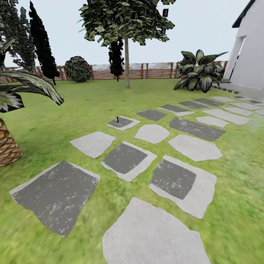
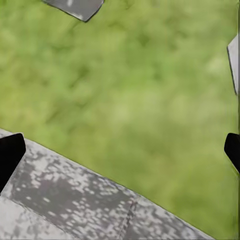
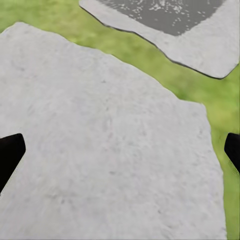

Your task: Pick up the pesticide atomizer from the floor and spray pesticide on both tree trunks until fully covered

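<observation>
Left gripper: two dark fingertips at opposite frame edges, spread wide, nothing between them, released. Under it green grass and a mottled dark grey slab; more slab corners show at the frame edges.

Right gripper: same picture, fingertips wide apart, empty, released. Below it a big pale grey stone slab; past a strip of grass, another slab with a dark centre and pale border.

Head view gives the wider scene. Small dark upright object stands on a dark slab with a pale rim, well ahead on the floor, mid-lawn; too small to confirm, probably the pesticide atomizer. Stepping stones run from the near foreground out toward the white building at right, pale and dark ones alternating, grass between. Nothing lies between the camera and that object but flat slabs and grass.

Tree with a thin pale trunk and a dark ragged crown stands beyond it, near the brown slat fence. Round dark bush and tall dark conifers at far left by the fence. Broad-leaf plant at right. Scaly brown palm trunk with fronds close at left edge.

No white specks on the trunk at this range.
</observation>
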